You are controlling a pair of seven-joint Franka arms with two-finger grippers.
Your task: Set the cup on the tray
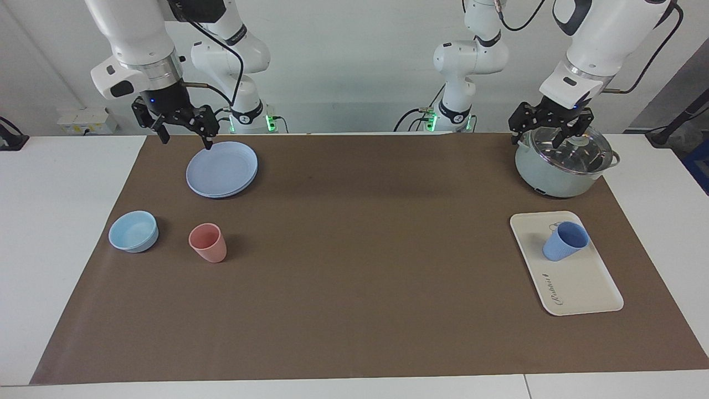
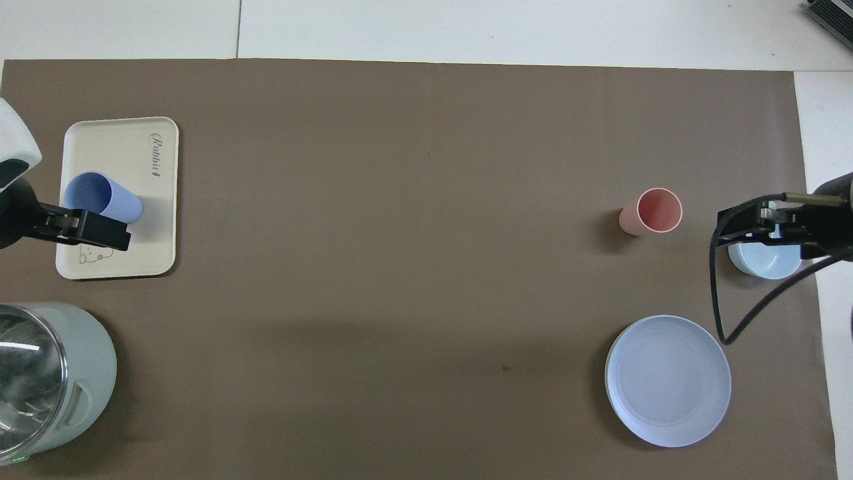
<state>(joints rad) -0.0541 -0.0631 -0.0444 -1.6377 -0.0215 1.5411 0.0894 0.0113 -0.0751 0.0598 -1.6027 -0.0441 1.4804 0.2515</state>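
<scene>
Cream tray (image 1: pixel 576 288) holding upright blue cup (image 1: pixel 565 241), both claws (image 1: pixel 551 130) (image 1: pixel 185 130) raised, spread, gripping nothing

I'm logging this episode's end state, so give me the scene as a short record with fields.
cup: periwinkle cup upright on the tray
tray: cream tray at the left arm's end of the table
left gripper: left gripper raised over the table, holding nothing
right gripper: right gripper open, raised beside the blue plate, holding nothing
other items: pink cup and light-blue bowl at the right arm's end
task state: cup appears placed
</scene>
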